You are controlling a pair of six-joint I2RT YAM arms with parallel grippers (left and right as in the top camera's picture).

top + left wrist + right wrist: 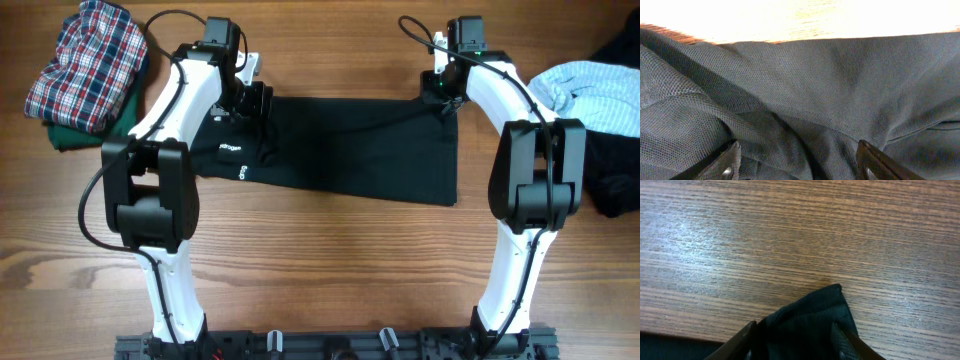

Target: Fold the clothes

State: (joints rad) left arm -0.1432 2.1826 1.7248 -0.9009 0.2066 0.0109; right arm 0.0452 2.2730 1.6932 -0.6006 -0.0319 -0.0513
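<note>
The clothes here are chiefly a black T-shirt [350,150], lying as a long folded strip across the middle of the table, with small white print [232,150] near its left end. My left gripper [250,100] is at the strip's far left edge. In the left wrist view it [797,162] stands open, fingers wide apart over wrinkled black fabric [815,85]. My right gripper [443,95] is at the far right corner. In the right wrist view it [795,340] is open, and a loose corner of the shirt [815,310] lies between its fingers.
A plaid garment [90,60] lies on a green one [70,130] at the far left. A light blue garment [590,90] and a dark one [615,175] lie at the right edge. Bare wood [790,240] lies beyond the shirt's corner.
</note>
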